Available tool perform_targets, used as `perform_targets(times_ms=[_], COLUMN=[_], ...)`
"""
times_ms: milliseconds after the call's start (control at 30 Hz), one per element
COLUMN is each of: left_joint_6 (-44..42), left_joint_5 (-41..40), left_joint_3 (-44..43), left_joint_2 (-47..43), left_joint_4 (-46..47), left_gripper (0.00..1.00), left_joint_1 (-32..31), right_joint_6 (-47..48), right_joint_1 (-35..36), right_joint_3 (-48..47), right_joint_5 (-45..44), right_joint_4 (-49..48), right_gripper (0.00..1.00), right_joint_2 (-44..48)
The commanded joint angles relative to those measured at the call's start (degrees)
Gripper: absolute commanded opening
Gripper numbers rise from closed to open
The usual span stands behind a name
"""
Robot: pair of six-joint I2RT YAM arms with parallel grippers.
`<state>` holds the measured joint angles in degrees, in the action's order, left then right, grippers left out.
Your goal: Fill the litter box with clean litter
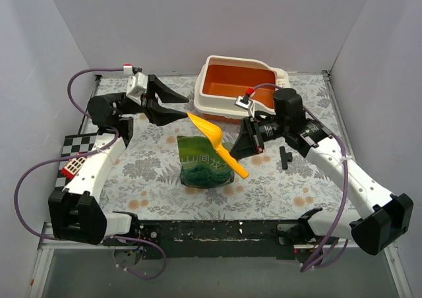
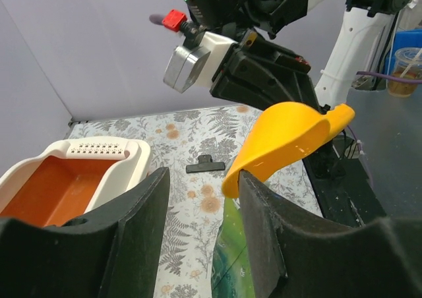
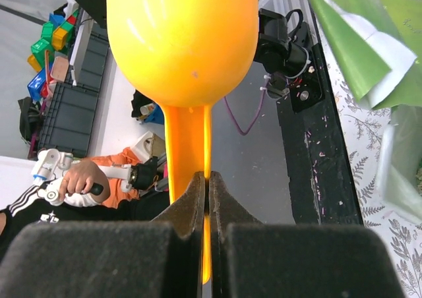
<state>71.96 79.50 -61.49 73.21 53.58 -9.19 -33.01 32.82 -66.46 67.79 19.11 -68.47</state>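
Top external view showed the litter box (image 1: pixel 210 100) at the far side of the table (image 1: pixel 151 159), right of middle, its orange floor bare, so the filling looked barely begun, if at all. No clean litter could be seen anywhere, neither in the box nor on the yellow scoop (image 1: pixel 210 132), whose bowl looked bare from above. The right gripper (image 1: pixel 234 151) had its jaws pressed together on the scoop's thin handle, as the right wrist view made plain, and held the scoop slanting over the upright green bag (image 1: pixel 204 166). The left gripper (image 1: pixel 186 107) stood spread with nothing between its fingers (image 2: pixel 142 232), its tips just beside the scoop's bowl end. What was left, by that judgement, was scooping from the bag and tipping into the box, likely more than once. The box's white near wall lay between scoop and floor and would need clearing. The back wall stood close behind the box; open table lay left of the bag, and a small black part (image 1: pixel 285 158) lay to the right.
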Motion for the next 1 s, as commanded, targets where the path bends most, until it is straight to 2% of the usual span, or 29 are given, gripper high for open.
perform_targets(times_ms=[0, 67, 300, 767, 867, 967], left_joint_6=[9.49, 12.05, 10.92, 13.99, 14.52, 16.27], left_joint_5=[0.73, 1.35, 2.15, 2.06, 2.58, 3.64], left_joint_3=[0.15, 0.50, 1.29, 0.76, 1.11, 1.29], left_joint_2=[0.26, 0.35, -0.09, 1.23, 1.23, 1.85], left_joint_4=[13.10, 15.75, 14.00, 18.57, 19.10, 20.77], left_gripper=[0.45, 0.46, 0.46, 0.46, 0.44, 0.35], left_joint_1=[-0.48, -0.48, -0.56, -0.83, -0.92, -1.09], right_joint_6=[0.41, 0.76, 0.93, 0.94, 0.93, 0.85], right_joint_1=[0.32, 0.32, 0.49, 2.69, 3.04, 3.04], right_joint_3=[-3.68, -4.56, -6.40, -8.86, -9.83, -10.27], right_joint_5=[0.50, 0.41, 1.20, 0.68, 0.68, 0.85], right_joint_4=[-2.68, -2.33, -2.59, -3.20, -3.38, -3.47], right_gripper=[0.01, 0.01, 0.01, 0.01, 0.01, 0.01], right_joint_2=[-1.23, -1.75, -3.16, -5.97, -6.33, -6.68])
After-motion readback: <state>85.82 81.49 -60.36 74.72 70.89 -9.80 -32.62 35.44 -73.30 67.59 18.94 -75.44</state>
